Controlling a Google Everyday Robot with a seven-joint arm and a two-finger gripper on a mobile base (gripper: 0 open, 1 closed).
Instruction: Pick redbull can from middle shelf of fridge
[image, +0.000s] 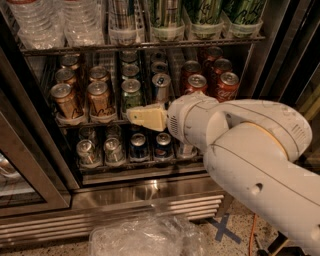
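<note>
The redbull can (161, 87), slim and silver-blue, stands at the front of its lane on the middle shelf (95, 120) of the fridge (125, 210). A green can (131, 94) stands to its left, gold cans (65, 101) further left and red cola cans (195, 84) to its right. My gripper (132, 116), cream-coloured, points left at the shelf's front edge, just below and in front of the green can and a little left of and below the redbull can. It holds nothing that I can see.
Water bottles (50, 20) and tall green-black cans (200, 15) fill the top rack. Dark-blue cans (137, 146) and small silver ones (87, 151) sit on the lower rack. The open glass door (20, 175) stands at right. Crumpled clear plastic (145, 237) lies on the floor.
</note>
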